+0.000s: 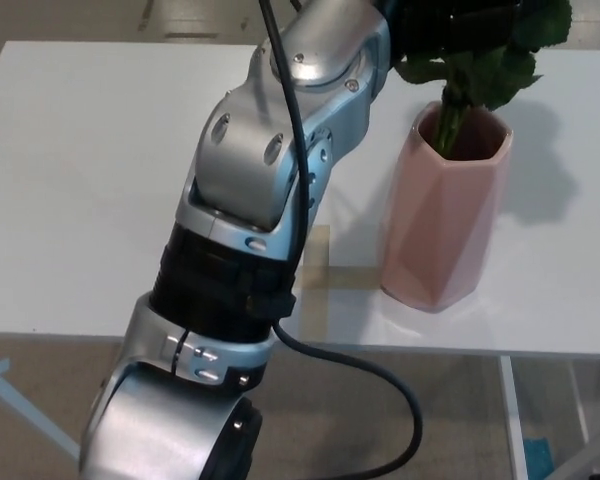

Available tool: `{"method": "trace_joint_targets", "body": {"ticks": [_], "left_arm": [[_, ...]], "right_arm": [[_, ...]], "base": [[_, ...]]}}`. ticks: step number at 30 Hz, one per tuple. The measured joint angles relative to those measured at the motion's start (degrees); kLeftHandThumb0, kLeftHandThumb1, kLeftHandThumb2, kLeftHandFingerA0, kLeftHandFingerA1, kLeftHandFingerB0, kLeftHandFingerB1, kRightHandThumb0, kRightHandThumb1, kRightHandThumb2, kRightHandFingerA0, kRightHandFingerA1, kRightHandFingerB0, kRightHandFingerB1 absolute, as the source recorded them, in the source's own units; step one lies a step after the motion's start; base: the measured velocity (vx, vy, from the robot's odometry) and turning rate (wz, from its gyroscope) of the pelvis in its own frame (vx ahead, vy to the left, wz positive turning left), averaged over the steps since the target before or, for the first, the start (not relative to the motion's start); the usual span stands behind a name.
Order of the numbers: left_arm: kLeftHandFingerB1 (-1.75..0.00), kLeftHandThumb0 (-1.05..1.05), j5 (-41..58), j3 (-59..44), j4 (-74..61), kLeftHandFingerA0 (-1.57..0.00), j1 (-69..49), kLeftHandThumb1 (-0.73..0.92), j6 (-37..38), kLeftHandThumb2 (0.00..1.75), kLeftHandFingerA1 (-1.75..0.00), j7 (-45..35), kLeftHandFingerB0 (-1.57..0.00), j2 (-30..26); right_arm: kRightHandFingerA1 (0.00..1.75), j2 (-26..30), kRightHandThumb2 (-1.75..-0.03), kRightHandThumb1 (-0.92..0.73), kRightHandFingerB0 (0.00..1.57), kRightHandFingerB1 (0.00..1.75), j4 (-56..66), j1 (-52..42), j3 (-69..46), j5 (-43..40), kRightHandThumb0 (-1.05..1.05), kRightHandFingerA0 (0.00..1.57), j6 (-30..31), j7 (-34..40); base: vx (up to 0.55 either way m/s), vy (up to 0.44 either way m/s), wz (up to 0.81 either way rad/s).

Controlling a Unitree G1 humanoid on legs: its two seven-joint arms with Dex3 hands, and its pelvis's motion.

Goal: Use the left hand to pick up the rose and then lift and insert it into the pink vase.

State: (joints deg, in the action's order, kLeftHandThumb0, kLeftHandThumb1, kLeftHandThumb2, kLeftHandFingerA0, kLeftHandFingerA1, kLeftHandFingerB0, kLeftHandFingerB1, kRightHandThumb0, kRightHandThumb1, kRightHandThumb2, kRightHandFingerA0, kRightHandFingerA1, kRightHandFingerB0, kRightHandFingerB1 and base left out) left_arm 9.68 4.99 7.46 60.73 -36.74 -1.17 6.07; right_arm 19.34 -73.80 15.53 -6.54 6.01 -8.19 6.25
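Observation:
The pink faceted vase [440,230] stands upright on the white table [80,150], near its front edge. The rose's green stem [452,115] drops into the vase's mouth, with its leaves [485,70] spread just above the rim. The bloom is cut off by the top of the picture. My left arm rises from the lower left to the top centre. Its black hand [435,18] sits right above the vase at the picture's top edge, closed on the upper stem among the leaves. Most of the hand is cropped. My right hand does not show.
Beige tape strips [315,270] mark the table just left of the vase's foot. A black cable [380,370] loops off my left arm below the table's front edge. The floor and a table leg [510,420] show underneath.

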Motion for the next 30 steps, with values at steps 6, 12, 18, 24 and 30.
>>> {"method": "trace_joint_targets", "body": {"ticks": [6, 12, 18, 24, 30], "left_arm": [[-0.71, -0.19, -0.49, 1.03, -0.05, -1.00, -1.13, 0.82, 0.73, 0.65, -1.34, 0.02, -0.81, -0.08], [-0.69, -0.19, -0.82, 1.31, 0.19, -0.99, -1.60, 0.82, 1.53, 0.66, -1.35, 0.04, -0.82, -0.09], [-0.49, -0.22, -1.09, 1.92, 0.60, -1.12, -1.78, 0.79, 2.20, 0.63, -1.03, -0.06, -0.79, -0.10], [-0.29, -0.41, -0.27, 3.10, 1.35, -0.48, -1.58, 0.68, 1.71, 0.62, -0.38, -4.68, -0.23, -2.12], [-0.02, -0.89, 0.68, 4.58, 2.47, 0.00, -0.27, 0.47, -0.11, 0.59, 0.00, -10.55, 0.00, -6.07]], "right_arm": [[0.44, 0.00, -0.58, -0.63, 0.61, 0.41, 0.00, 0.18, -0.03, -0.02, -0.27, 0.72, 0.01, -0.14], [0.44, 0.00, -0.58, -0.63, 0.61, 0.41, 0.02, 0.32, -0.19, -0.04, -0.27, 0.72, 0.05, -0.31], [0.44, 0.00, -0.58, -0.63, 0.61, 0.41, 0.02, 0.46, -0.51, -0.11, -0.27, 0.72, 0.07, -0.49], [0.44, 0.00, -0.58, -0.63, 0.61, 0.41, 0.04, 0.62, -0.62, -0.12, -0.27, 0.72, 0.08, -0.58], [0.44, 0.00, -0.58, -0.63, 0.61, 0.41, 0.05, 0.74, -0.66, -0.11, -0.26, 0.72, 0.09, -0.61]], "base": [[0.00, 0.000, 0.00], [0.00, 0.000, 0.00], [0.00, 0.000, 0.00], [0.00, 0.000, 0.00], [0.00, 0.000, 0.00]]}}
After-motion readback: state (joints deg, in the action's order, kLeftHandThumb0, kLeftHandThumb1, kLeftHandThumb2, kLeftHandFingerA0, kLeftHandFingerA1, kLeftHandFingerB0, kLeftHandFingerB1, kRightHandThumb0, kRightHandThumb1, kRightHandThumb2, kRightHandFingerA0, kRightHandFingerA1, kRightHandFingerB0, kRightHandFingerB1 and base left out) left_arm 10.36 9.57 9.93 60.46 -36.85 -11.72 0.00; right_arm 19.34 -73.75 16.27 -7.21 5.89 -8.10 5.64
